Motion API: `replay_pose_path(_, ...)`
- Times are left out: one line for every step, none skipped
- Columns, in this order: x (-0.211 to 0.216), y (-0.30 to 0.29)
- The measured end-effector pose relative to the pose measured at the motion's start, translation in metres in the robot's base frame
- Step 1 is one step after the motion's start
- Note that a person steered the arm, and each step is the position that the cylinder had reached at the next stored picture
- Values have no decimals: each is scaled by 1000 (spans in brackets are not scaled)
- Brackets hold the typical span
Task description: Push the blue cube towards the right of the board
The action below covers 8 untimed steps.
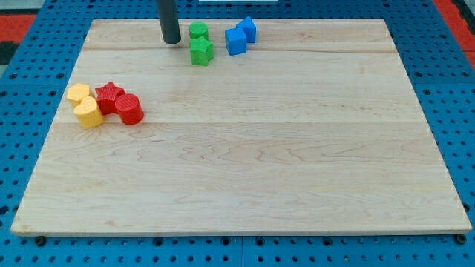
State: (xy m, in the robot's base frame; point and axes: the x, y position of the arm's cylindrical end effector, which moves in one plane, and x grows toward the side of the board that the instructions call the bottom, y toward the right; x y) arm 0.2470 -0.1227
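The blue cube sits near the board's top edge, a little right of centre. A second blue block, of unclear shape, touches it at its upper right. My tip rests on the board at the view's top, left of the blue cube, with two green blocks between them. The rod rises out of the view's top.
A green cylinder and a green star-like block stand just right of my tip. At the view's left lie two yellow blocks, a red star and a red cylinder. The wooden board lies on a blue pegboard.
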Motion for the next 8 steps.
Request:
replay_pose_path(-20, -1)
replay_pose_path(-31, 4)
replay_pose_path(-29, 30)
replay_pose_path(-29, 47)
replay_pose_path(-28, 67)
replay_pose_path(-21, 87)
replay_pose_path(-11, 106)
replay_pose_path(-6, 121)
